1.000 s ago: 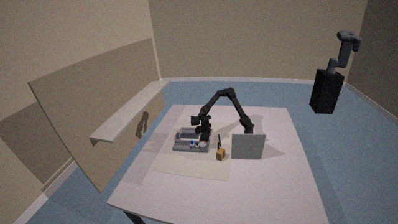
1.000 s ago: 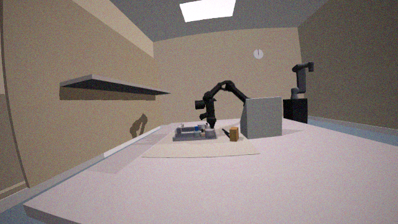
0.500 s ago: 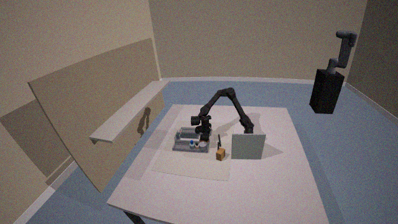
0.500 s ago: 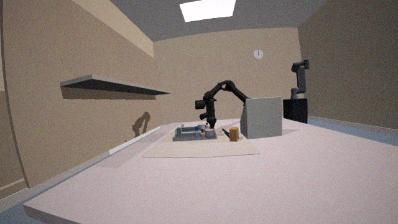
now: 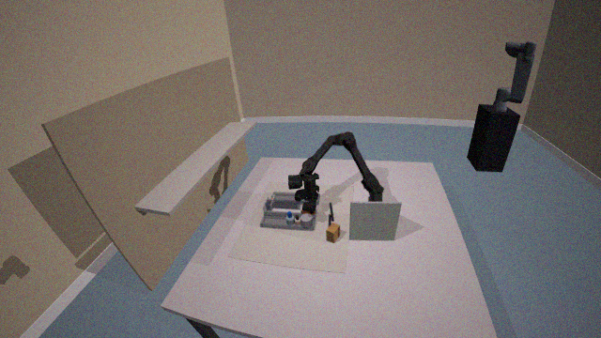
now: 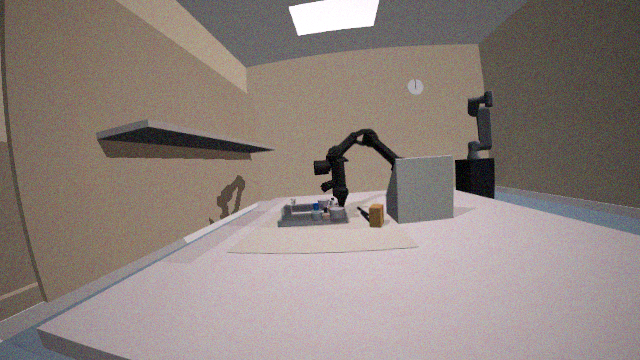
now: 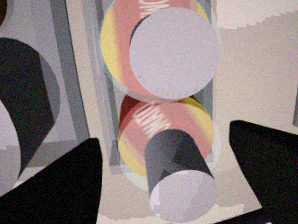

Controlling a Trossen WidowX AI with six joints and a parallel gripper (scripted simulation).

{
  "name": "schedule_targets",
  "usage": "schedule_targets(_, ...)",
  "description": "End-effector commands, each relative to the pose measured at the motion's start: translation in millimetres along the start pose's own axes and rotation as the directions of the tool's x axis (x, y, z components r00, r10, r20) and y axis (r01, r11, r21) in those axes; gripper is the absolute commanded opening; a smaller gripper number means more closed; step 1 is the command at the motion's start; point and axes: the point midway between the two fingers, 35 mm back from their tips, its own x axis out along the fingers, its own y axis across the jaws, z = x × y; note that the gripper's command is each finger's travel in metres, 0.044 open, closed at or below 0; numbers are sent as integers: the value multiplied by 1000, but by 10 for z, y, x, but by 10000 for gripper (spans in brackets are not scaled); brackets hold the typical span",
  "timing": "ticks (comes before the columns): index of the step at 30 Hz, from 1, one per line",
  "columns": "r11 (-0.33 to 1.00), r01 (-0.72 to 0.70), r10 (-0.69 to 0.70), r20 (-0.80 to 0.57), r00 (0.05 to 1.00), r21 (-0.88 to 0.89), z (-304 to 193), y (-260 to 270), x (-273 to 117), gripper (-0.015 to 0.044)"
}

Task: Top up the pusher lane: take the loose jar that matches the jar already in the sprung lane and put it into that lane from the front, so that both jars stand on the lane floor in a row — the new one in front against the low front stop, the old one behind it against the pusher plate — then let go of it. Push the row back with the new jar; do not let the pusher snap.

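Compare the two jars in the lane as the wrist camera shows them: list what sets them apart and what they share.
The near jar sits between the spread gripper fingers, with a gap on each side; the far jar lies beyond them. The near jar's lid is partly in dark shadow; the far jar's lid is evenly pale. The far jar runs out of view at the top edge; the near jar does not. Both are upright in one lane, with matching red and yellow labels and pale round lids.

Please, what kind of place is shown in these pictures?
Probably a plain indoor test room set up like a shop-shelf restocking bench. A large white table carries a grey lane rack with labelled jars, a wall shelf hangs beside it, and a second arm on a black pedestal stands apart.
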Motion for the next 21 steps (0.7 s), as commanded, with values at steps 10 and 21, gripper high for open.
schedule_targets(10,1000,-2,2,8,1000,4,-39,10,-162,271)
schedule_targets(21,1000,-2,2,6,1000,2,-408,16,-172,271)
